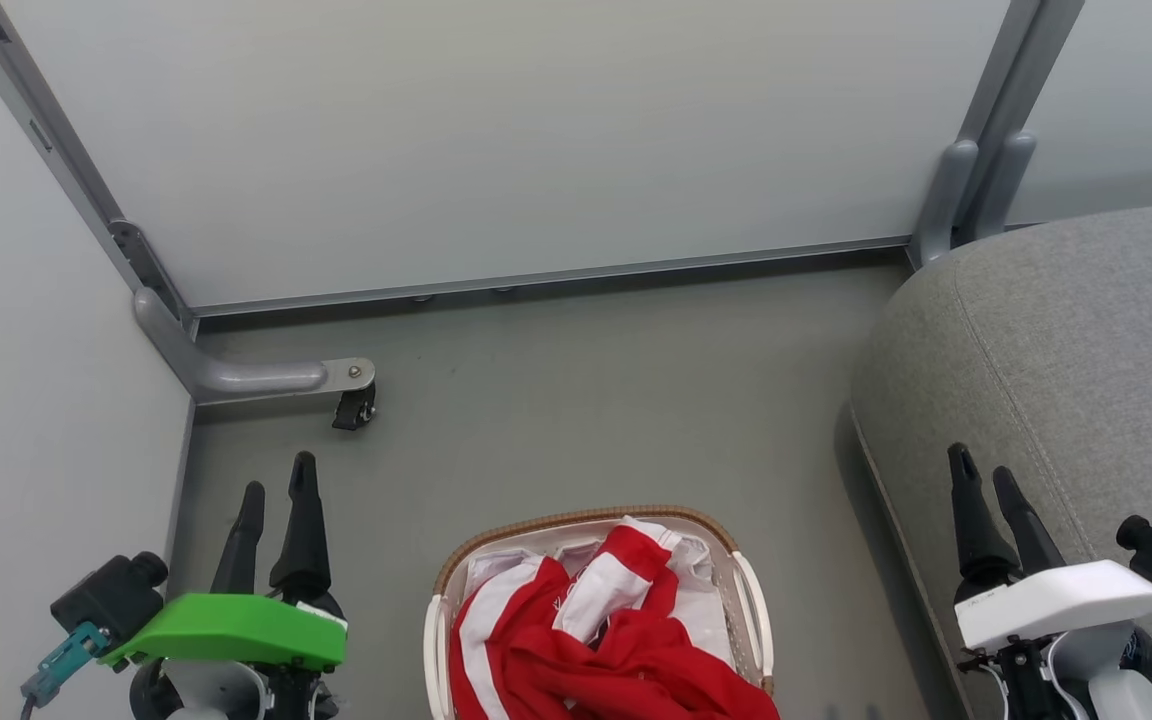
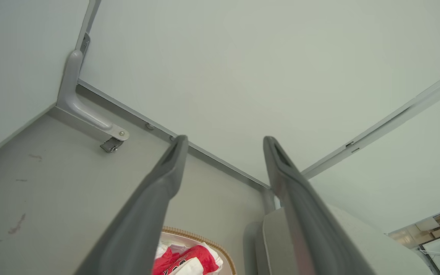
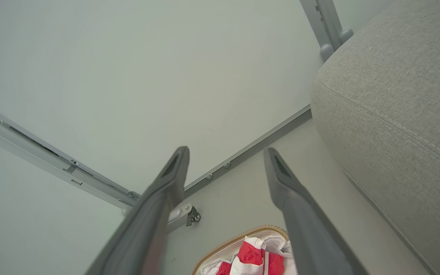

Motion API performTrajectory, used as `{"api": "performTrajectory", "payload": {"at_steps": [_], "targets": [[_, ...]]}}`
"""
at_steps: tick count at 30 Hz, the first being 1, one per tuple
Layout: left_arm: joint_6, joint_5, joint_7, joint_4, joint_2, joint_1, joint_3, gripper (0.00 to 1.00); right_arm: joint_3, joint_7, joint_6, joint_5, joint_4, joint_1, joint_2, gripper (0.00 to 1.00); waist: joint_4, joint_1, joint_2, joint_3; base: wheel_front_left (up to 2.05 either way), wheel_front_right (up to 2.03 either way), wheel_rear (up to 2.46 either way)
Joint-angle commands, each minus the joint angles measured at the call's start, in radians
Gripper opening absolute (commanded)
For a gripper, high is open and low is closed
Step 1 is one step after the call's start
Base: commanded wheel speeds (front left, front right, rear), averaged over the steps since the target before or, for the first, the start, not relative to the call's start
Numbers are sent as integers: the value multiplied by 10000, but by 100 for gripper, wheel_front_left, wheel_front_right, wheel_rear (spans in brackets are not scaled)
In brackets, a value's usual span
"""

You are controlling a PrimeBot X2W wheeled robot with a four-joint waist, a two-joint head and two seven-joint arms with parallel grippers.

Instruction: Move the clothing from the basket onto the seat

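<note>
clothing (image 1: 616, 640) lies heaped in the basket (image 1: 576, 517) at bottom centre of the head view, none yet on the seat (image 1: 1086, 350) at right edge. left gripper (image 1: 278, 476), lower left, and right gripper (image 1: 981, 463), lower right, both stand spread wide and empty, clear of the basket. judged light, limp and likely slippery; will drape and trail. best hold: the raised red-and-white fold at the heap's top, pinched deep, avoiding the white liner (image 1: 711, 615) beneath.

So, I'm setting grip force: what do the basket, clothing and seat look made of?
Basket: likely smooth cream plastic, going by its glossy handles, with a brown woven-looking rim. Clothing: soft red-and-white fabric, crumpled into folds. Seat: matte light grey upholstery fabric, with visible weave and a stitched seam.
</note>
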Motion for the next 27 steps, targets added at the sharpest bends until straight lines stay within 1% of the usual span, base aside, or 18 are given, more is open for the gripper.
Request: {"api": "performTrajectory", "payload": {"at_steps": [1,14,27], "targets": [[50,340,-112,-65,66,39,-33,100,21,-134,2,-340,-94,9,-71,100,6,0,0,1,0,0,0],[111,1815,-479,154,80,172,-199,100,192,-500,2,-1891,-3,88,-88,100,37,0,0,8,0,0,0],[131,2995,-820,393,94,211,-396,100,376,-840,2,-3188,1,165,-104,100,73,0,0,44,0,0,0]]}}
